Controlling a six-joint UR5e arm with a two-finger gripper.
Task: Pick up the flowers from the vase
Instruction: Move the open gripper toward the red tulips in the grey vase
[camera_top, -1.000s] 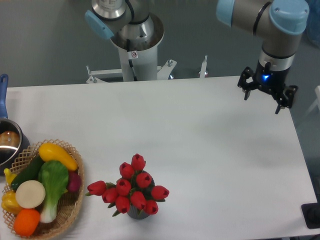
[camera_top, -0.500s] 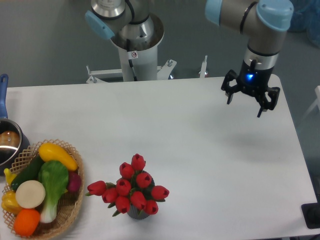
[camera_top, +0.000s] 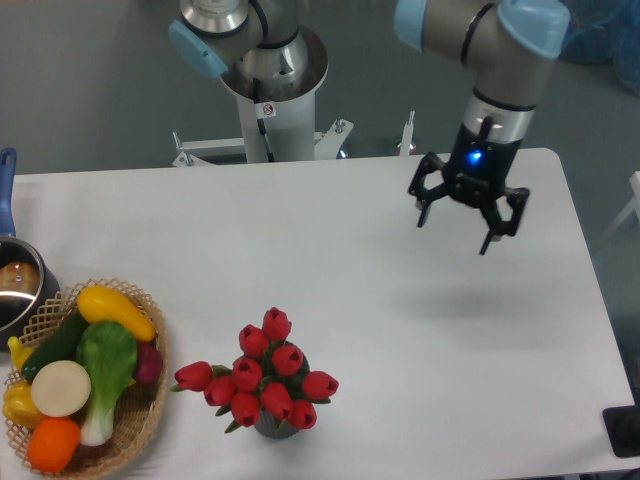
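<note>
**Jaws spread wide over bare table, flowers untouched in the vase**

The jaws of the gripper (camera_top: 455, 232) stand wide apart with nothing between them, the black fingers (camera_top: 423, 208) pointing down above the far right part of the white table (camera_top: 380, 300). A blue light glows on the wrist above them. The gripper hangs in the air, well apart from the flowers (camera_top: 261, 380), which sit near the front edge of the table, left of the gripper. The red tulip buds fan out wider than the vase (camera_top: 273, 426), of which only a small dark part shows beneath the blooms, standing upright. At the left front corner a woven basket (camera_top: 140, 425) holds toy vegetables (camera_top: 80, 370). Just behind the basket, at the left edge, is a steel pot (camera_top: 15, 290) with a blue handle (camera_top: 6, 190).
</note>
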